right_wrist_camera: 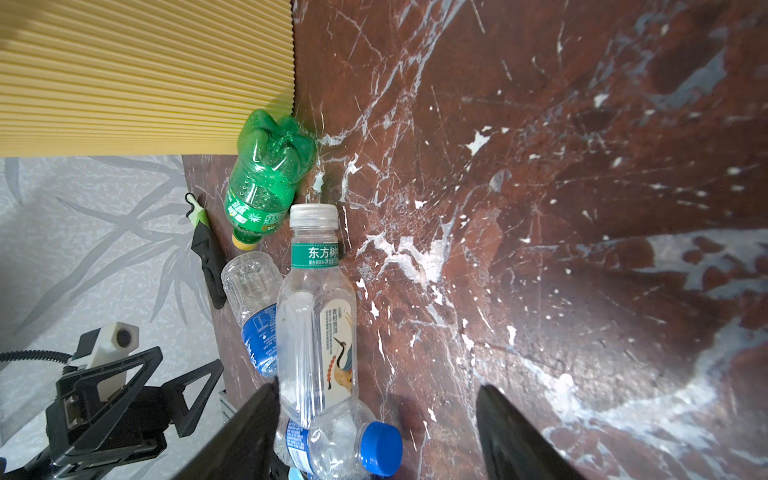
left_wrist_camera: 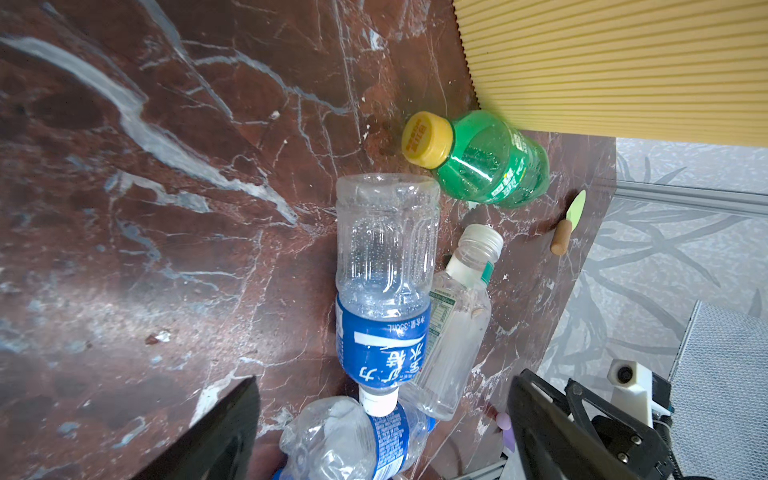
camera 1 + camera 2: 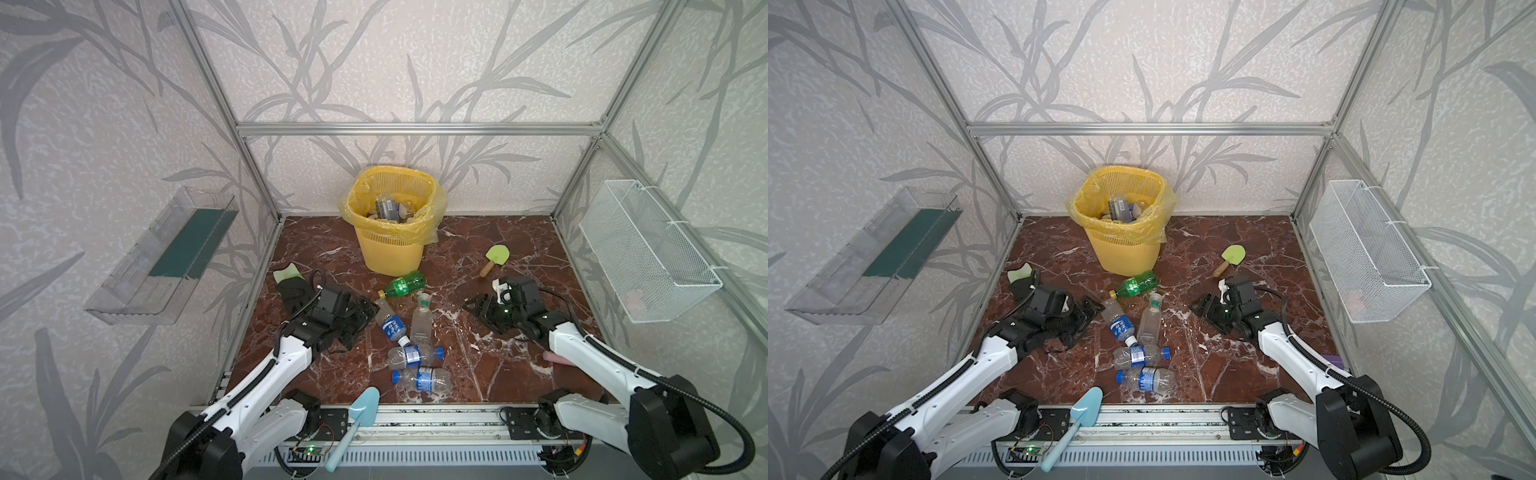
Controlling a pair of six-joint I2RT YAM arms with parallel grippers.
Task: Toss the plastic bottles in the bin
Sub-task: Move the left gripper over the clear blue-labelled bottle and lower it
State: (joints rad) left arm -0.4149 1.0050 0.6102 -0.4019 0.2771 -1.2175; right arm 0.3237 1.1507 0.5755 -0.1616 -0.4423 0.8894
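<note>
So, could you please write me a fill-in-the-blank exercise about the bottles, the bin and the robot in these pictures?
1. The green bottle lying nearest the bin has a ____ cap.
2. Outside the bin, ____ bottles lie on the floor.
3. The left gripper is ____ and holds nothing.
4. The toy shovel at the front is light ____.

Missing words: yellow; five; open; blue.
</note>
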